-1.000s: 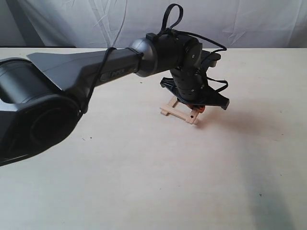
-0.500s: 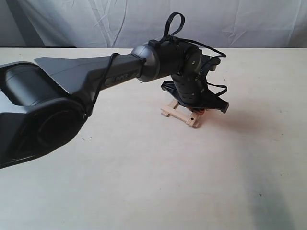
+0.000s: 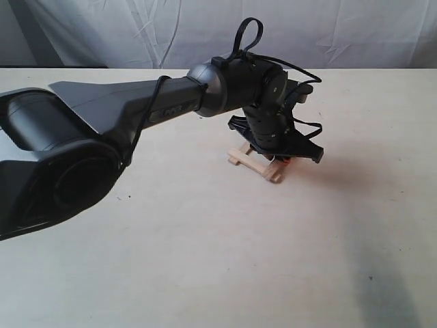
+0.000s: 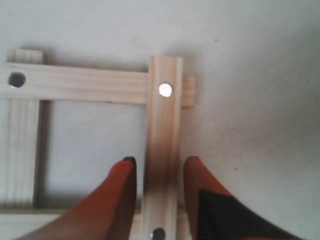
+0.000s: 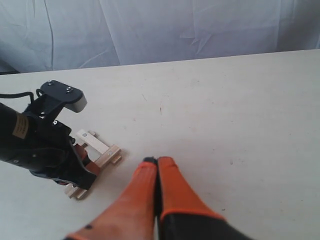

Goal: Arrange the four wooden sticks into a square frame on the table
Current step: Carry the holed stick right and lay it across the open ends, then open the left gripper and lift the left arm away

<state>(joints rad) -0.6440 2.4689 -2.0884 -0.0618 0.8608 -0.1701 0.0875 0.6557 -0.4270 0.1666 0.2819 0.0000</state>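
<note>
The four wooden sticks form a small square frame (image 3: 254, 162) on the table (image 3: 205, 260), under my left gripper (image 3: 278, 156). In the left wrist view the top stick (image 4: 164, 115) lies across a crosswise stick (image 4: 75, 85); a third (image 4: 22, 150) runs along the side and the fourth (image 4: 15, 220) shows only at the edge. My left gripper (image 4: 157, 162) straddles the top stick, its orange fingers (image 4: 122, 185) a little apart from the wood on both sides, so open. My right gripper (image 5: 157, 161) hovers over bare table, shut and empty, with the frame (image 5: 97, 155) off to its side.
The left arm (image 3: 102, 116) stretches across the table from the left and hides part of the frame. A wrinkled white cloth (image 3: 205, 27) hangs behind the far table edge.
The stick between the left gripper's fingers has come down from a tilt to lie flat on the frame. The left wrist shifted slightly along with it.
</note>
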